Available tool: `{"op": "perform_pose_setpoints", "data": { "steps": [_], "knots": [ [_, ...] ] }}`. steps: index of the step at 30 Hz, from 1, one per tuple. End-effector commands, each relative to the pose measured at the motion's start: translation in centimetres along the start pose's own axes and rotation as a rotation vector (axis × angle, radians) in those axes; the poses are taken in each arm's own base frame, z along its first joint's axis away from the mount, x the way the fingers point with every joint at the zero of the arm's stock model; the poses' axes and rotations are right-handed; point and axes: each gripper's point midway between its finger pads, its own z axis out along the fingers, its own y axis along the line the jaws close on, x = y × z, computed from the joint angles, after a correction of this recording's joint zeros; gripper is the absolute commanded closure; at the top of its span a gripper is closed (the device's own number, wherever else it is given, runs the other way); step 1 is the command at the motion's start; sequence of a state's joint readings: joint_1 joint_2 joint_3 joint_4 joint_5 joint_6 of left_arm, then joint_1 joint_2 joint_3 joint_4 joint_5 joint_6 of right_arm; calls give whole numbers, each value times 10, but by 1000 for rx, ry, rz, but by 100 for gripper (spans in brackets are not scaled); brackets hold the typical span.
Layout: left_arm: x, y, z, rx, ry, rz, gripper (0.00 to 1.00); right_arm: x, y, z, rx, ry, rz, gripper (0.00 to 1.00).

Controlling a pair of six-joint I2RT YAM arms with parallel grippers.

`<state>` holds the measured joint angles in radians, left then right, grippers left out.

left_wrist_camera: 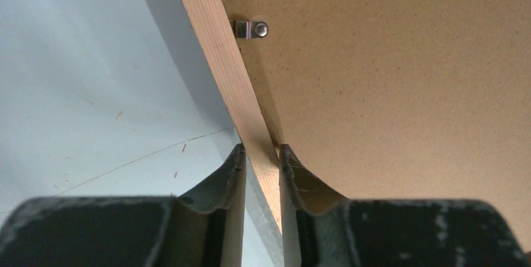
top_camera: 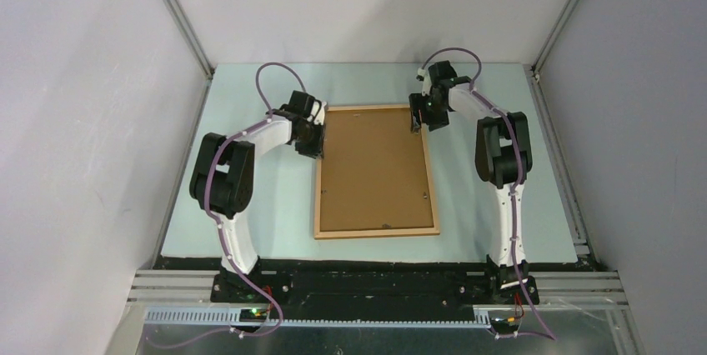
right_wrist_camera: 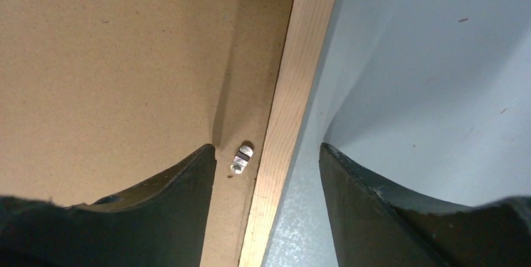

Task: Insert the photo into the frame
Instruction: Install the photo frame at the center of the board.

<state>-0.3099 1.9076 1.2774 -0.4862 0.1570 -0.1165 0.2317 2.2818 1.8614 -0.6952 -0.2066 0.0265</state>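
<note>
The left gripper (left_wrist_camera: pixel 262 154) is clenched on the frame (top_camera: pixel 375 231), whose left rail runs between its fingers, with a metal clip (left_wrist_camera: pixel 252 29) ahead of the fingertips. The right gripper (right_wrist_camera: pixel 269 148) is released and straddles the right rail near the far corner, one finger over the backing board (top_camera: pixel 373 167) and the other over the table (top_camera: pixel 283 205). The frame lies flat, back up, between the two grippers.
</note>
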Motion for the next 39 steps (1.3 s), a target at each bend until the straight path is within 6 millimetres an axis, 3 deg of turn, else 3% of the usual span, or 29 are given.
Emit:
{"op": "perform_pose_setpoints", "data": {
  "steps": [1,6,21,39],
  "knots": [
    [6,-9,5,47,12,-2,76,-3,-5,1,57,8,-11,36],
    [6,-8,4,46,10,-3,76,-3,-6,2,66,10,-14,47],
    [5,-5,3,50,7,-19,76,7,-3,1,45,32,-61,66],
    [5,-2,3,55,8,-37,76,9,6,-13,-20,36,-152,82]
  ]
}}
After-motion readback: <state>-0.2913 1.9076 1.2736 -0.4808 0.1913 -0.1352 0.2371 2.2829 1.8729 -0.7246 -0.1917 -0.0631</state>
